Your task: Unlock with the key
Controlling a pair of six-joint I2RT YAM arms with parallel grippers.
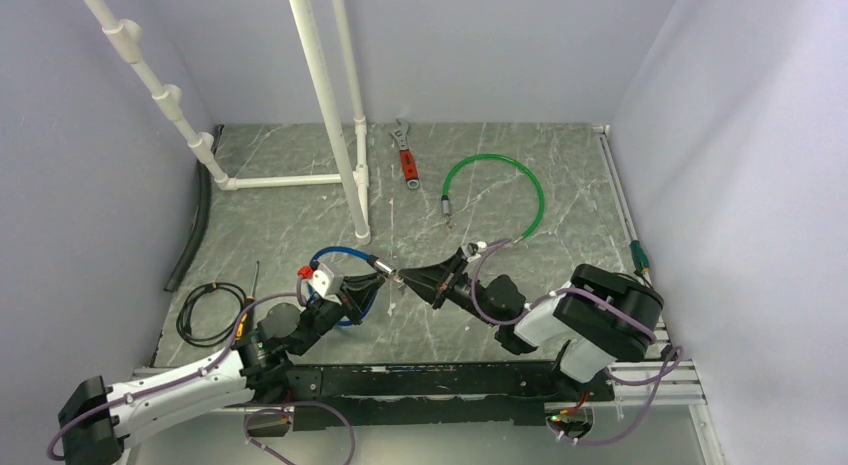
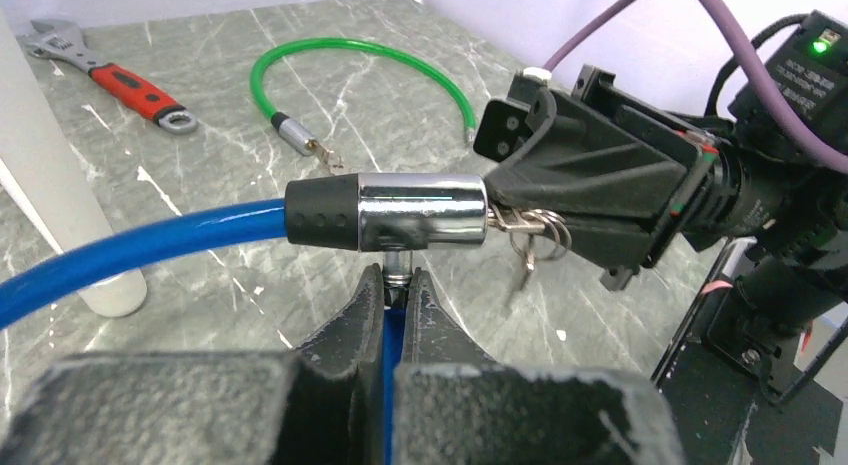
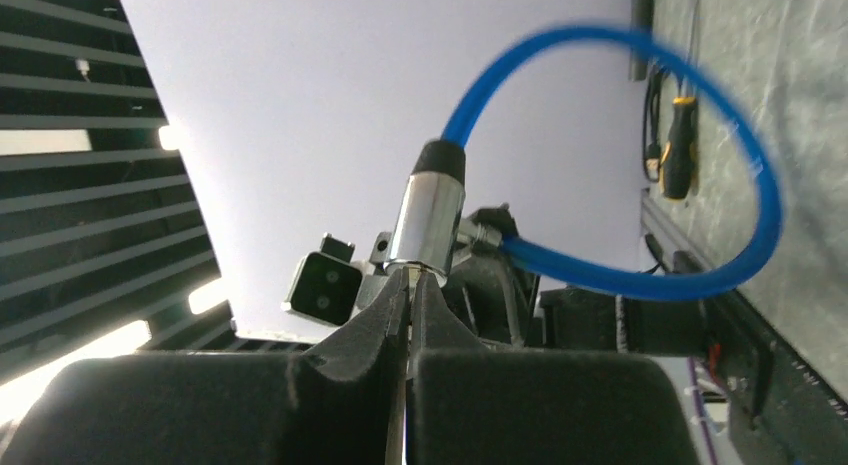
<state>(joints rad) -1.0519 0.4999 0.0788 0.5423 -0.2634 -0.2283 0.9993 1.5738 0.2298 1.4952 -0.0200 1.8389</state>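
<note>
Right claw point(image 3: 407, 281) grips the tiny silvery metal key point(image 2: 512, 223) at the end of the shiny silver lock barrel point(image 2: 420, 210), left claw point(image 2: 397, 285) pinches the blue cable point(image 2: 150, 250) just under that barrel, so a crooked turn may bend or drop the key.

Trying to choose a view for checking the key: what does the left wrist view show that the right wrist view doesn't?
Left wrist only: the key and its ring hanging at the right gripper, the green cable, the wrench. Right wrist only: the blue cable as a full loop, a screwdriver. Both: the silver lock cylinder with blue cable entering it.
</note>
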